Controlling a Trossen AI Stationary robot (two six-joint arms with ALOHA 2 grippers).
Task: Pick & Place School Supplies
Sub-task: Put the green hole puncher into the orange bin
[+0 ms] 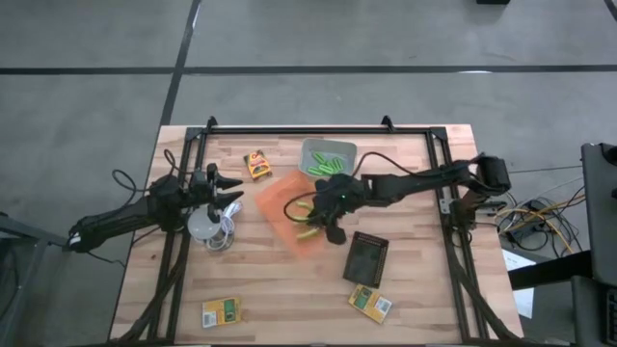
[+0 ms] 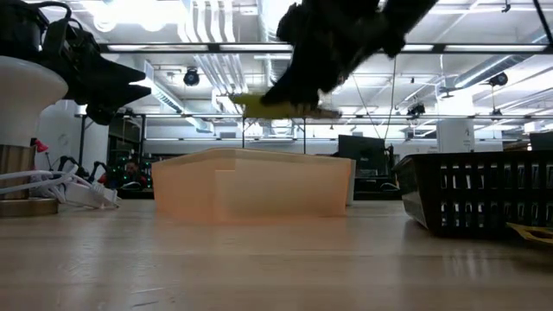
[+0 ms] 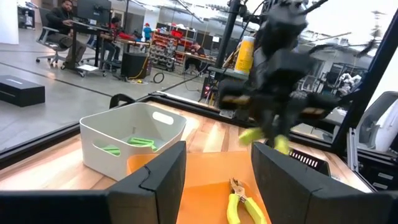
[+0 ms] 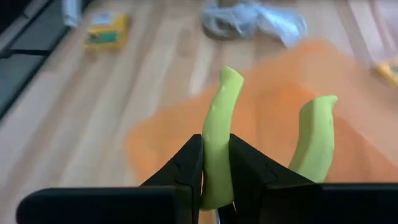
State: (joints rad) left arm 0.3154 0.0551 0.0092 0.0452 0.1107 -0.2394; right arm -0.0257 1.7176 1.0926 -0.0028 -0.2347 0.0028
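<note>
Grey concrete floor (image 1: 87, 96); ceiling strip lights (image 2: 173, 13), desks (image 3: 87, 25), seated people (image 3: 62, 15)

My fingers (image 3: 155, 180) standing apart beside orange bin (image 3: 205, 180); pliers (image 3: 239, 205) lying inside; other gripper (image 3: 273, 134) hanging above bin, carrying green-handled tool.

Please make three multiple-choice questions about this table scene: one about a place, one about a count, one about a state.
1. Where are the pliers held by the right gripper?
A. above the orange bin
B. in the black basket
C. on bare wood

2. How many yellow-and-green boxes lie on the table?
A. one
B. two
C. five

3. The left gripper is
A. open and empty
B. shut on a box
C. shut on the cable

Key: 1 A, the green-handled pliers hang over the orange bin; 2 B, high view shows two; 3 A, nothing sits between its fingers.
</note>
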